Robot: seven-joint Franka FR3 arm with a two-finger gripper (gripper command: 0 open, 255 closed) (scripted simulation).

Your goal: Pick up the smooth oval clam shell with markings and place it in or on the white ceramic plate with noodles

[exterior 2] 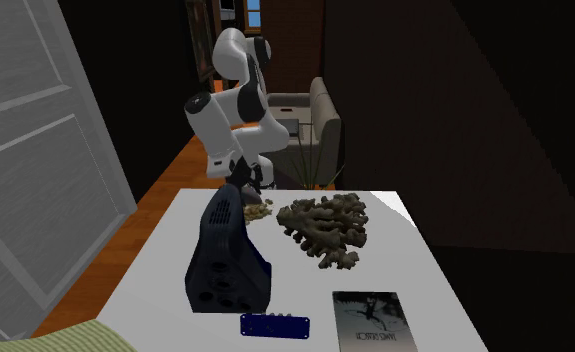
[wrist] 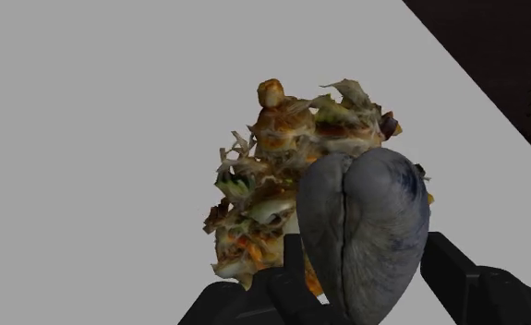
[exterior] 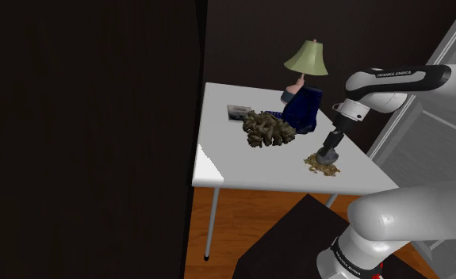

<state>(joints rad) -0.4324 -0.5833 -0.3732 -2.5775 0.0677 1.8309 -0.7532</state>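
Pinching a grey clam shell (wrist: 365, 231), fingers (wrist: 462, 277) above noodles (exterior: 323, 165), white table (exterior: 242, 158), dark walls (exterior: 83, 119), orange floor (exterior: 242, 222).

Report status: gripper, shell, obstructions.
Gripper shut on grey clam shell. Shell over the noodle pile. Brown coral-like lump stands apart, not in the way.

the room is dim, its walls nearly lost in dark brown. the white table (exterior: 242, 170) takes most of the light and reads pale grey, with a brighter wedge at its corner toward the shoulder view's left. the lamp (exterior: 307, 59) shade shows a soft yellow-green. in the wrist view the table is flat, even grey, and the clam shell (wrist: 365, 231) is gently shaded, darker along its middle crease.
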